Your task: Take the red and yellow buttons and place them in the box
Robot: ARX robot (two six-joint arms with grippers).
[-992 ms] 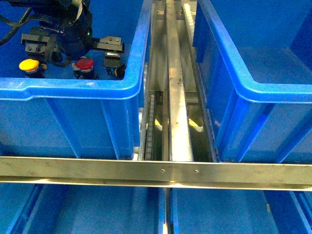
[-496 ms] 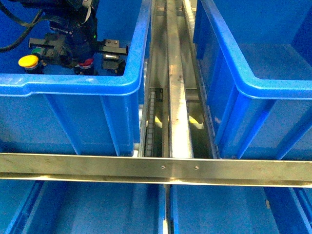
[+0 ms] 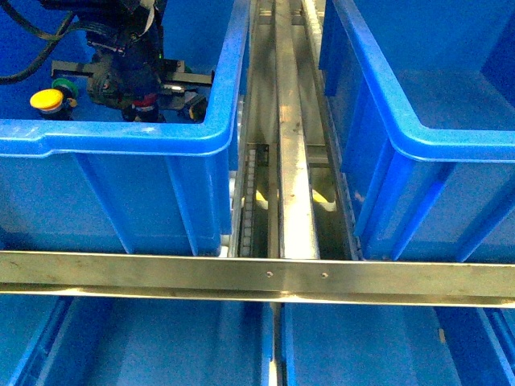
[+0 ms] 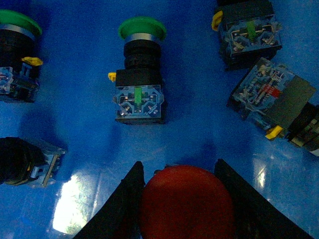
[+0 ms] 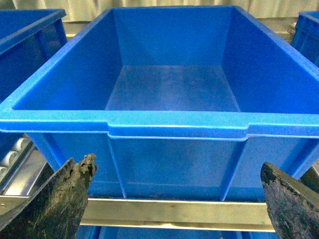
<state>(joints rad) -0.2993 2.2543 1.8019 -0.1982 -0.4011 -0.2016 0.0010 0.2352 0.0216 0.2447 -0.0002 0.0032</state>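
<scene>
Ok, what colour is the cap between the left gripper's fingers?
Red. The cap between the left gripper fingers shows best in the left wrist view.

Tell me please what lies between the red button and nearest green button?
Only bare blue floor separates red button and green button, in the left wrist view.

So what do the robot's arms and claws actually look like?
The left arm is chunky and black, with thick black cables. The left gripper has two smooth black wedge-shaped fingers; the right gripper has dark fingers with rough, worn-looking edges.
</scene>
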